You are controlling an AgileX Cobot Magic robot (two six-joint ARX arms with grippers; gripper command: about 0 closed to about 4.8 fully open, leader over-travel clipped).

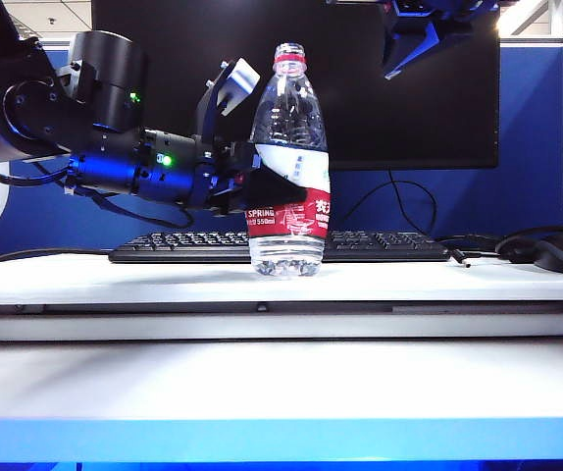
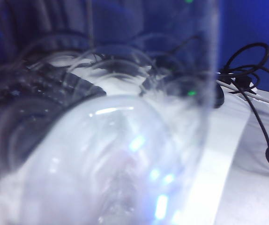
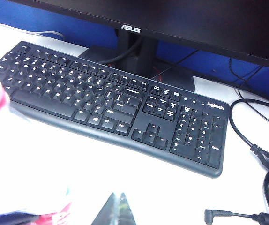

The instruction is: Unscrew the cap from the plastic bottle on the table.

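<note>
From the exterior view, the plastic bottle (image 1: 287, 167) stood upright on the counter (image 1: 115, 280), just in front of the keyboard (image 1: 183, 245). No cap on it, only the thin red ring around an open neck. The left claw (image 1: 252, 172) reached in from the left, fingers at the bottle's middle (gripping or just beside it, I could not tell). The right claw (image 1: 409, 39) hung high above, right of the bottle, jaws in sight. In the left wrist view, the bottle (image 2: 115, 154) was a clear blur filling the picture. In the right wrist view, keyboard (image 3: 111, 101), monitor (image 3: 181, 21) and counter (image 3: 55, 159) showed; the right claw was shut.
</note>
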